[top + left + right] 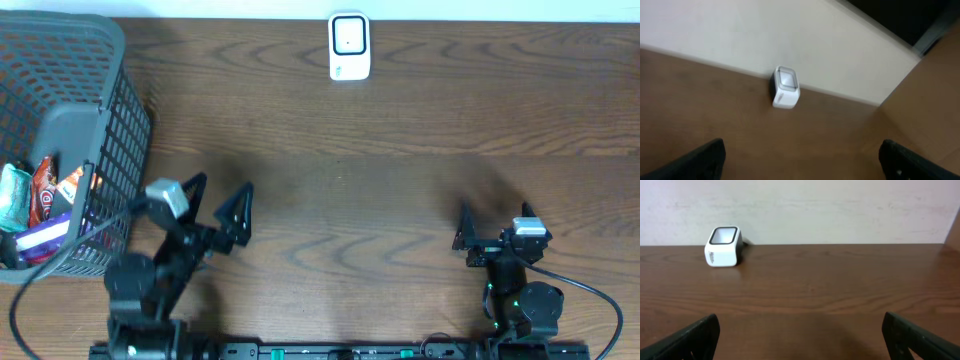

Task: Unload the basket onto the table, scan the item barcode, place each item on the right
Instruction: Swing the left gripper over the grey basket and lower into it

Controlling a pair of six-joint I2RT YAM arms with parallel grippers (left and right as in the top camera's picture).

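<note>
Nearest us, our left gripper [221, 188] and right gripper [495, 212] both stand wide open and empty over the table [350, 220], the white scanner [349, 45] well ahead of them at the far edge, while what look like wrapped snack items [45, 190] lie in the grey basket [130, 140] just left of our left gripper.

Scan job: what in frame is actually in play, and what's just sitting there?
In play:
- white scanner at the table's far edge
- packaged items in the grey basket
- left gripper and right gripper, both open and empty

Just there:
- wooden table
- black cable by the right arm
</note>
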